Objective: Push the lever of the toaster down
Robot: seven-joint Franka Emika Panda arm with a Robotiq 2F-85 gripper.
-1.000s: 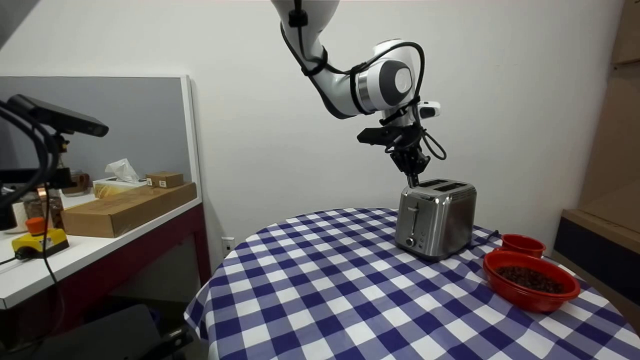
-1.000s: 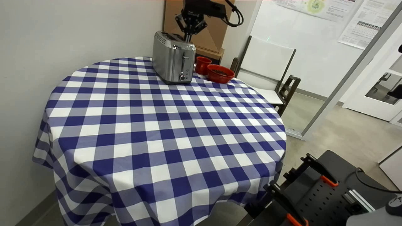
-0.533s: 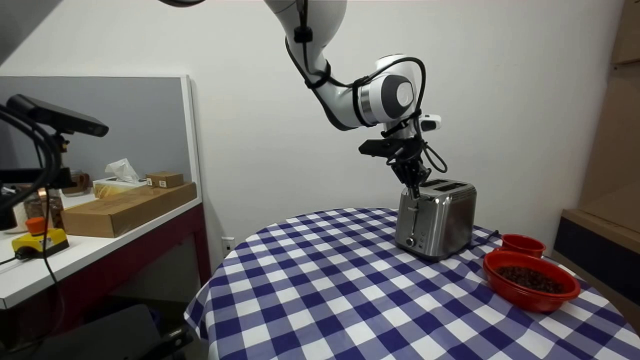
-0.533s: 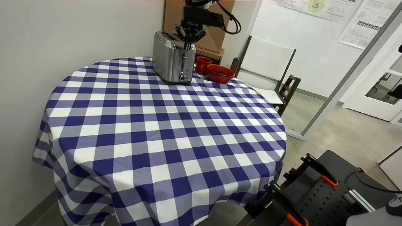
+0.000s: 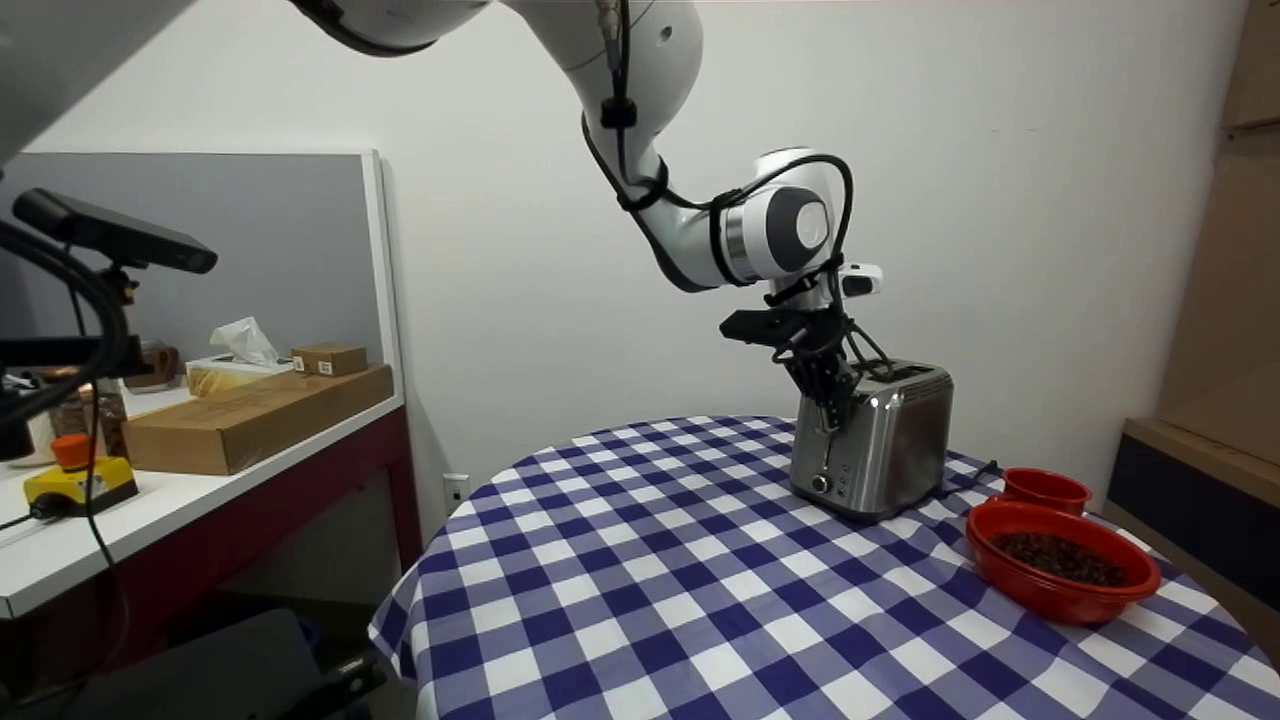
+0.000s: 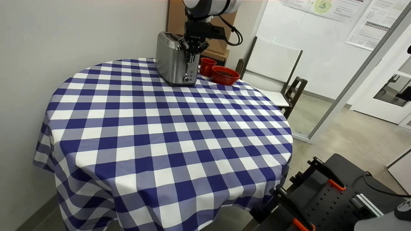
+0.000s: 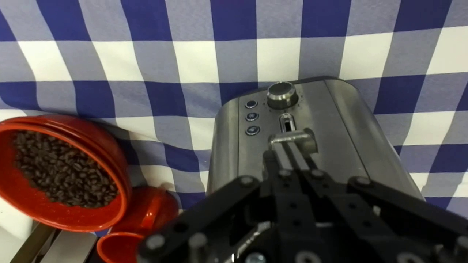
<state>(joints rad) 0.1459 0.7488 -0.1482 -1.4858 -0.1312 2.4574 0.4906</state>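
Toaster (image 5: 905, 450) upright near the far edge of the worktop (image 6: 160, 128) in both exterior views, the face with the lever (image 7: 294, 137) turned inward from that edge. Bowl (image 5: 1060, 603) of beans (image 7: 62, 168) and cup (image 5: 1045, 491) near it, toward the right-hand edge in an exterior view.

Handling (judged, not tested): toaster probably fairly heavy and rigid; its metal looks smooth, so a grip there could skid, and a sideways shove might make it creep over the cloth (image 7: 193, 58). Lever small, likely sprung and stiffish. No grasp called for: best pressed from above, on its middle, straight along the slot (image 7: 287, 124). Main risk: slipping off its outer lip.

Tool (image 7: 286, 145): fingers (image 7: 282, 157) together, side by side, only a thin dark line between them; nothing held. Their ends appear to bear on the lever's upper side. Slot visible between lever and knob (image 7: 281, 95), hence some travel left, by my reading. Step in hand judged to be the downward press; latching not yet shown.
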